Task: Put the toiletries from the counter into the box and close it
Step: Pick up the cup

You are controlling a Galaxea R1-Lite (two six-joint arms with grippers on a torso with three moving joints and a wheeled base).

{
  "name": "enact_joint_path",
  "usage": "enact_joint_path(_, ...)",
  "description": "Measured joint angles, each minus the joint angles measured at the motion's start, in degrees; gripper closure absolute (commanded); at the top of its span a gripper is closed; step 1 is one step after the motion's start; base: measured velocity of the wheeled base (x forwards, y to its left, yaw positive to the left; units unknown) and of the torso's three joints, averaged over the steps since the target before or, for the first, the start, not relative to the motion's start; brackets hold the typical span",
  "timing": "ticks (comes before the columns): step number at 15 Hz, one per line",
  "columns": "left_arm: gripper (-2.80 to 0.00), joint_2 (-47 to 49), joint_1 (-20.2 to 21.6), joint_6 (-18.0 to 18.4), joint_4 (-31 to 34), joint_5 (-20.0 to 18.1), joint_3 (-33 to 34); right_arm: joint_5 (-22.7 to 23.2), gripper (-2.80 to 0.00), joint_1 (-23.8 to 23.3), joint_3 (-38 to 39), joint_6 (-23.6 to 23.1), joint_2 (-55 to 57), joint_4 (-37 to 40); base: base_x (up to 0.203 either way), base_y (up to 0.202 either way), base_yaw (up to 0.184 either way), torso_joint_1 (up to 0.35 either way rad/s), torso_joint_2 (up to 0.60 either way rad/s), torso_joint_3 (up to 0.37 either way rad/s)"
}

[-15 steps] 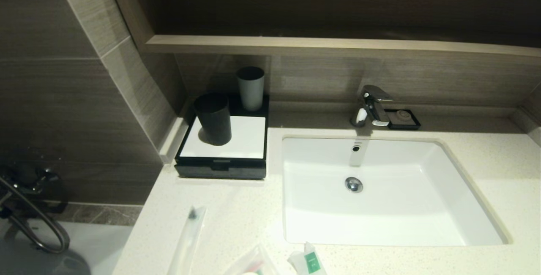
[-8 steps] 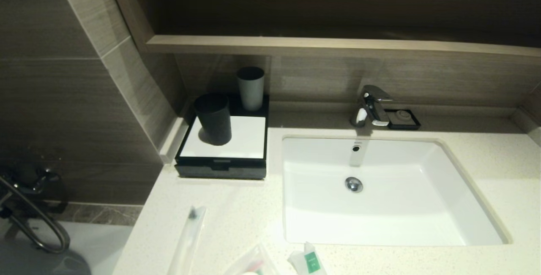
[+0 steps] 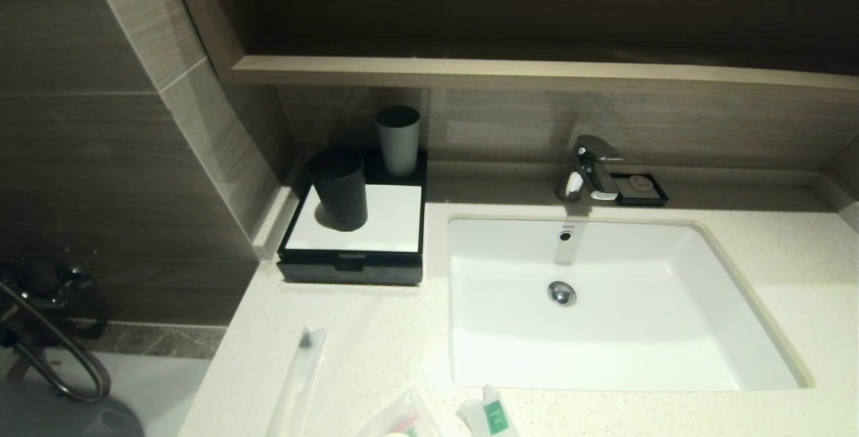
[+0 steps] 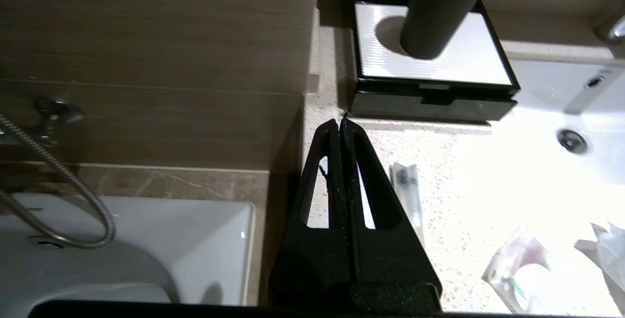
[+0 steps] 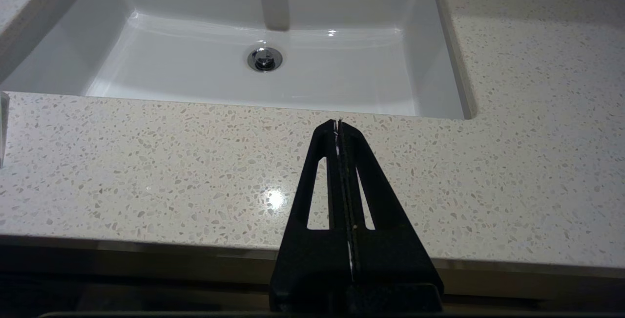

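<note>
The low black box [image 3: 351, 269] with a white top panel stands at the counter's back left, its front drawer pushed in; it also shows in the left wrist view [image 4: 432, 105]. Three toiletries lie at the counter's front edge: a long thin sleeve [image 3: 298, 380], a clear pouch [image 3: 402, 417] and a white sachet with a green label [image 3: 490, 413]. In the left wrist view the sleeve [image 4: 407, 196] lies beside my left gripper [image 4: 340, 121], which is shut and empty over the counter's left edge. My right gripper [image 5: 338, 123] is shut and empty above the counter's front strip, near the basin.
A dark cup [image 3: 339, 188] stands on the box's white panel and a grey cup [image 3: 398, 139] behind it. The white basin [image 3: 604, 303] fills the counter's middle, with a tap [image 3: 590, 165] and a small black soap dish [image 3: 639, 188] behind. A bathtub with a shower hose [image 4: 58, 196] lies left.
</note>
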Motion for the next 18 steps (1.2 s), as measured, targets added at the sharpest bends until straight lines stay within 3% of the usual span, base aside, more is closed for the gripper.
enact_joint_path(4,0.0,10.47,-0.13,0.11,-0.35,-4.93,-3.17,0.0,0.0,0.0,0.0,0.02,0.0,0.0,0.0,0.0,0.0,0.0,0.0,0.0)
enact_joint_path(8,0.0,21.4,-4.45,-0.13,-3.08,-4.78,-5.96,-0.01,0.0,0.0,0.0,0.01,0.0,0.0,0.0,0.0,0.0,0.0,0.0,0.0)
enact_joint_path(10,0.0,26.6,-7.82,-0.13,-6.47,-2.12,-6.47,0.0,0.0,0.0,0.0,0.02,0.0,-0.02,0.0,0.0,0.0,0.0,0.0,0.0)
enact_joint_path(14,0.0,36.49,-17.16,-1.19,-15.61,7.45,-7.53,0.01,0.0,0.0,0.0,-0.02,0.0,-0.02,0.0,0.0,0.0,0.0,0.0,0.0)
enact_joint_path(18,0.0,43.57,-23.24,-3.52,-16.97,12.22,-11.47,0.0,0.0,0.0,0.0,0.0,0.0,-0.02,0.0,0.0,0.0,0.0,0.0,0.0)
